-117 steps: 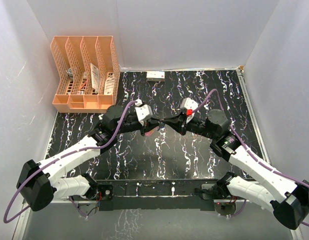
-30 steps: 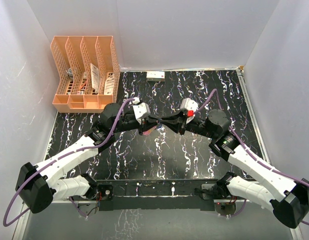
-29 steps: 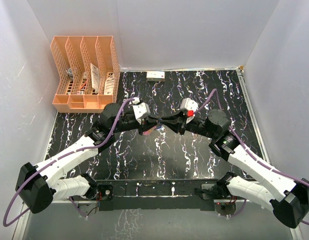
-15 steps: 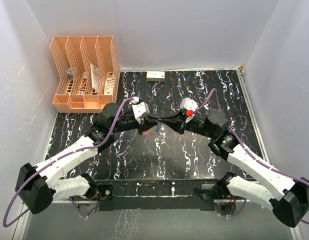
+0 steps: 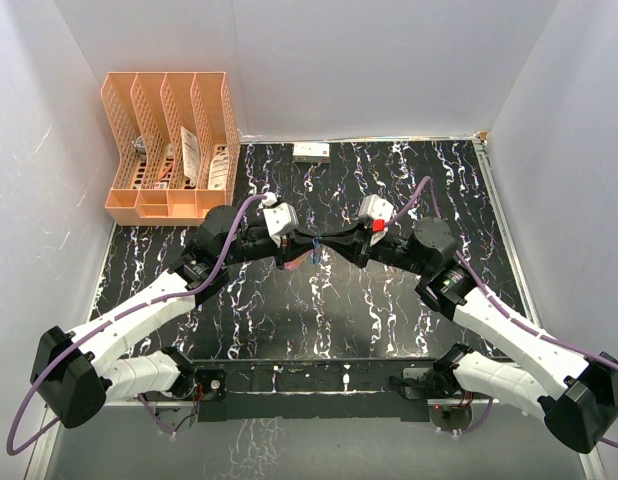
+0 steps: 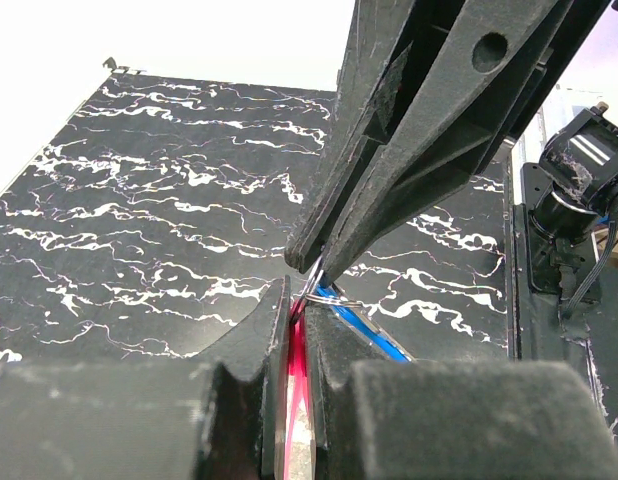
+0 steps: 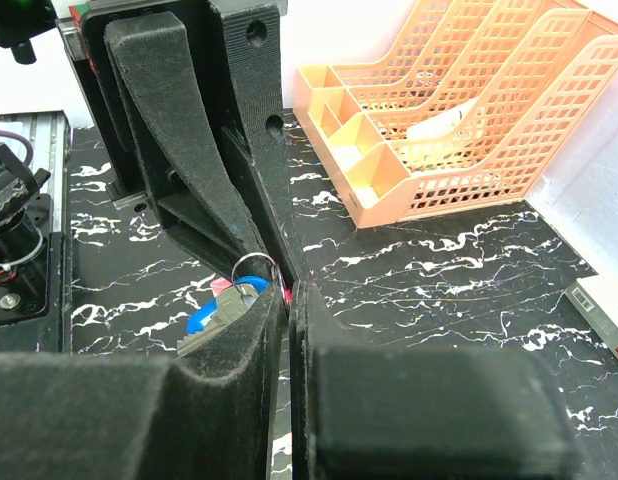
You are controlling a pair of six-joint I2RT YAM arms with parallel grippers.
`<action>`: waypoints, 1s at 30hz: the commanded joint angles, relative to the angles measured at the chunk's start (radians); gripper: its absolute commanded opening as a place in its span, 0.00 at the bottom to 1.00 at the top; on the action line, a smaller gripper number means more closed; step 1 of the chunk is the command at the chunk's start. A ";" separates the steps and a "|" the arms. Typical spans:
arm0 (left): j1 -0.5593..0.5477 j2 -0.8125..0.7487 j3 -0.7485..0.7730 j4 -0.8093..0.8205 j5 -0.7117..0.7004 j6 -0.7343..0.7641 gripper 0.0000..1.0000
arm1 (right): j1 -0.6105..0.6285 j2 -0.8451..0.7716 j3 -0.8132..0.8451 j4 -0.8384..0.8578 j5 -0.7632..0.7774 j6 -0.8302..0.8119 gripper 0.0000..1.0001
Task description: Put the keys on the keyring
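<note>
- Far left corner of the black marbled table point(image 5: 289, 320): an orange file organizer point(image 5: 169, 140) with papers in its slots, well apart from both arms.
- Left of centre: the left gripper point(image 5: 307, 243), reaching toward the middle, clamped shut on the red strap point(image 6: 297, 385) of the keyring point(image 6: 314, 292), with the strap pinched flat between the two pads.
- Far edge of the table, behind the meeting fingertips: a small white box point(image 5: 311, 151), lying flat.
- Mid-table, held clear of the surface between the two sets of fingertips: the keyring's thin metal ring point(image 7: 254, 265), just past the left fingertips.
- At that ring: a blue key point(image 6: 367, 325), slanting down to the right in the left wrist view. Beside its blue head in the right wrist view, a silver key point(image 7: 234, 300), touching one right pad. Cannot tell whether either is fully threaded on.
- Right of centre: the right gripper point(image 5: 329, 242), tip to tip with the left, jaws closed to a thin slit, tips pinching the ring's wire.
</note>
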 commanded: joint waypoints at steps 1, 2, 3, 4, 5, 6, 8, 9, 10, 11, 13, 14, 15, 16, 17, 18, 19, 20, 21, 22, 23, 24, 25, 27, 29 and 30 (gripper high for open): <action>0.002 -0.040 0.028 0.116 -0.028 -0.005 0.00 | 0.015 0.012 0.015 0.000 -0.049 0.026 0.00; 0.002 -0.042 0.028 0.121 -0.028 -0.006 0.00 | 0.016 0.015 0.016 -0.001 -0.045 0.026 0.03; 0.003 -0.042 0.027 0.125 -0.026 -0.007 0.00 | 0.016 0.019 0.018 -0.005 -0.040 0.026 0.07; 0.003 -0.045 0.027 0.127 -0.024 -0.008 0.00 | 0.016 0.023 0.019 -0.008 -0.032 0.027 0.12; 0.002 -0.046 0.027 0.129 -0.023 -0.008 0.00 | 0.016 0.024 0.019 -0.008 -0.028 0.027 0.14; 0.003 -0.047 0.026 0.128 -0.023 -0.009 0.00 | 0.016 0.025 0.018 -0.009 -0.022 0.028 0.15; 0.003 -0.049 0.026 0.126 -0.023 -0.010 0.00 | 0.016 0.025 0.015 -0.004 -0.001 0.029 0.16; 0.002 -0.051 0.026 0.126 -0.024 -0.010 0.00 | 0.015 0.027 0.013 -0.002 0.007 0.030 0.16; 0.003 -0.052 0.026 0.125 -0.024 -0.011 0.00 | 0.015 0.028 0.013 -0.002 0.012 0.032 0.16; 0.002 -0.051 0.027 0.122 -0.024 -0.011 0.00 | 0.016 0.028 0.013 0.002 0.014 0.032 0.16; 0.003 -0.052 0.029 0.123 -0.020 -0.010 0.00 | 0.016 0.028 0.013 0.009 0.016 0.037 0.16; 0.002 -0.050 0.028 0.121 -0.018 -0.010 0.00 | 0.016 0.029 0.013 0.011 0.015 0.037 0.15; 0.003 -0.050 0.028 0.120 -0.017 -0.011 0.00 | 0.015 0.029 0.013 0.014 0.015 0.036 0.14; 0.002 -0.048 0.027 0.120 -0.016 -0.012 0.00 | 0.016 0.029 0.015 0.015 0.015 0.036 0.12; 0.002 -0.049 0.028 0.122 -0.016 -0.013 0.00 | 0.016 0.029 0.015 0.017 0.013 0.035 0.08; 0.002 -0.048 0.026 0.121 -0.017 -0.014 0.00 | 0.015 0.028 0.016 0.016 0.012 0.036 0.05; 0.002 -0.048 0.026 0.121 -0.017 -0.013 0.00 | 0.015 0.026 0.016 0.016 0.013 0.036 0.01; 0.002 -0.049 0.026 0.119 -0.020 -0.014 0.00 | 0.016 0.026 0.016 0.017 0.012 0.034 0.00; 0.002 -0.047 0.027 0.118 -0.024 -0.014 0.00 | 0.015 0.023 0.015 0.016 0.011 0.034 0.00; 0.003 -0.048 0.027 0.114 -0.031 -0.013 0.00 | 0.015 0.020 0.014 0.016 0.013 0.033 0.00; 0.002 -0.049 0.025 0.113 -0.036 -0.011 0.00 | 0.016 0.017 0.013 0.015 0.013 0.033 0.00; 0.003 -0.051 0.022 0.112 -0.042 -0.011 0.00 | 0.015 0.014 0.012 0.015 0.013 0.032 0.00; 0.002 -0.053 0.020 0.115 -0.046 -0.012 0.00 | 0.016 0.012 0.010 0.015 0.012 0.032 0.00; 0.002 -0.054 0.017 0.123 -0.057 -0.018 0.00 | 0.015 0.009 0.009 0.013 0.013 0.032 0.00; 0.002 -0.053 0.016 0.125 -0.068 -0.020 0.02 | 0.016 0.009 0.007 0.014 0.012 0.032 0.00; 0.002 -0.053 0.014 0.124 -0.076 -0.021 0.08 | 0.015 0.007 0.007 0.013 0.012 0.032 0.00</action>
